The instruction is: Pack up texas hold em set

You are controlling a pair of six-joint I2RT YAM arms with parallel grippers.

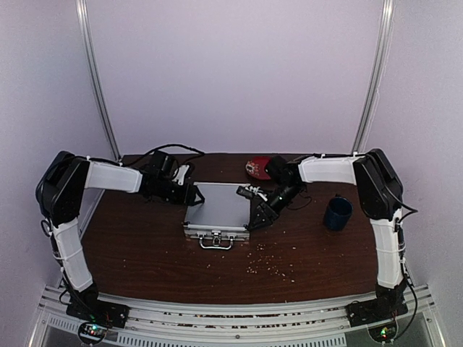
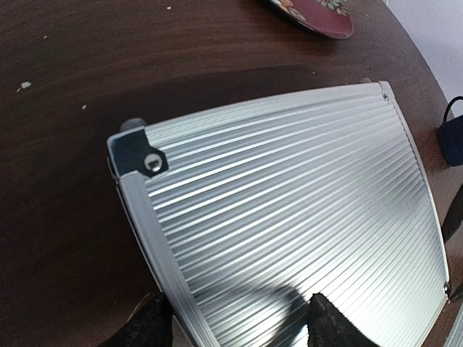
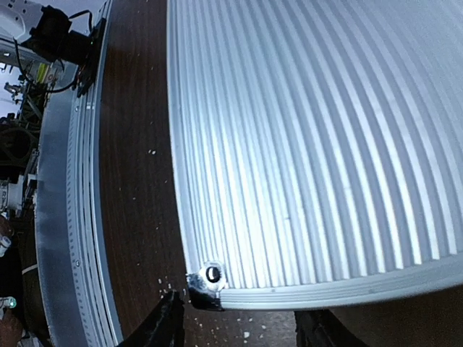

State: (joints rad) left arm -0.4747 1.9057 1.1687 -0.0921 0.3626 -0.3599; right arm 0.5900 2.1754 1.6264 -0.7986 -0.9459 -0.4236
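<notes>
**Ribbed silver case lying shut on tabletop**

A square aluminium case [image 1: 221, 206] is lying flat and closed at the middle of a dark wood-grain tabletop [image 1: 137, 246], its handle [image 1: 216, 243] facing the near edge. The lid is showing fine parallel ridges, bright and reflective, with a dark riveted corner cap [image 2: 141, 155]. The left tool [image 2: 239, 325] is hovering released at the case's left rim, fingers spread wide. The right tool [image 3: 242, 329] is likewise spread apart at the near right corner. A red plate [image 1: 257, 168] and a dark blue mug [image 1: 337, 213] are sitting nearby.
</notes>
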